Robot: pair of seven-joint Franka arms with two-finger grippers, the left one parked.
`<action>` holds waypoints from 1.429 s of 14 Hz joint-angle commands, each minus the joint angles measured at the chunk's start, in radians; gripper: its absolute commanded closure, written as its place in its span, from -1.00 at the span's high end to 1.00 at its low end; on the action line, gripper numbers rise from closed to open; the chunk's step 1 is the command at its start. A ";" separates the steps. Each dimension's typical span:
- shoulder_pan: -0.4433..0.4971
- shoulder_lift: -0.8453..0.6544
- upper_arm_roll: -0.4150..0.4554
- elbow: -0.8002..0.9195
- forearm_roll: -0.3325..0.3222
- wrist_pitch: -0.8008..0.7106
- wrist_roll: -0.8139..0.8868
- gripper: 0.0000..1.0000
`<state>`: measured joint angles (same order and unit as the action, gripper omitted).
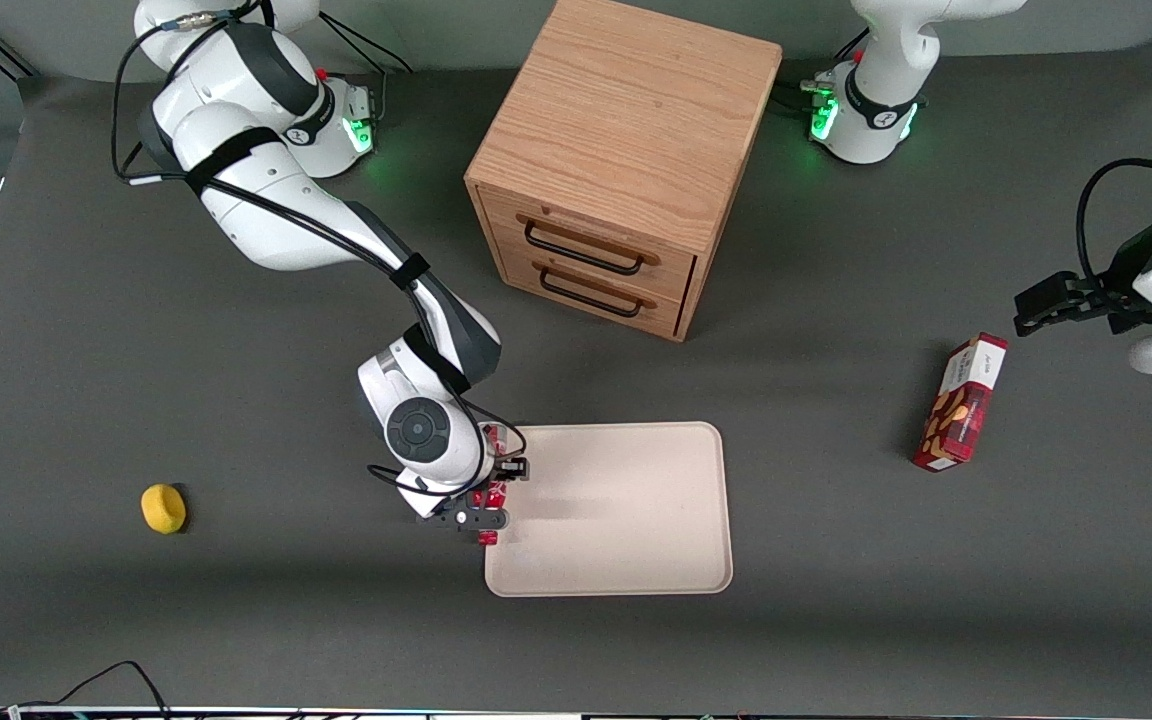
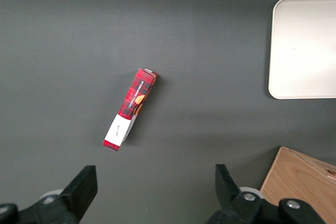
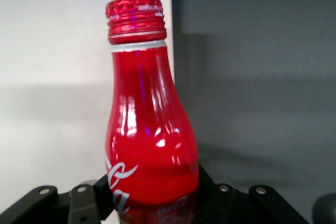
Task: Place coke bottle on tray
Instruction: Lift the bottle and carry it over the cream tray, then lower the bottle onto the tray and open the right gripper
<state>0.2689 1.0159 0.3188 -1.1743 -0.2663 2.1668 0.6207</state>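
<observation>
The coke bottle is red with white script and a red cap. My right gripper is shut on its lower body, one finger on each side. In the front view the gripper hangs over the edge of the tray that faces the working arm's end of the table, and only small red parts of the bottle show under the wrist. The cream tray also shows beside the bottle in the right wrist view and in the left wrist view. I cannot tell whether the bottle touches the tray.
A wooden two-drawer cabinet stands farther from the front camera than the tray. A red snack box lies toward the parked arm's end and shows in the left wrist view. A yellow object lies toward the working arm's end.
</observation>
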 commanded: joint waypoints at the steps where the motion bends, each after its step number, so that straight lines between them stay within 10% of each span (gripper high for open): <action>1: 0.004 0.020 0.002 0.047 -0.021 0.034 -0.029 -1.00; 18: 0.033 0.102 0.011 0.151 -0.001 0.058 -0.009 -1.00; 19: 0.033 0.104 0.011 0.150 0.001 0.058 -0.007 -0.74; 20: 0.035 0.104 0.008 0.144 -0.001 0.058 -0.007 0.27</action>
<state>0.2959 1.1036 0.3253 -1.0599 -0.2666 2.2230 0.6137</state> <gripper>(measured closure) 0.480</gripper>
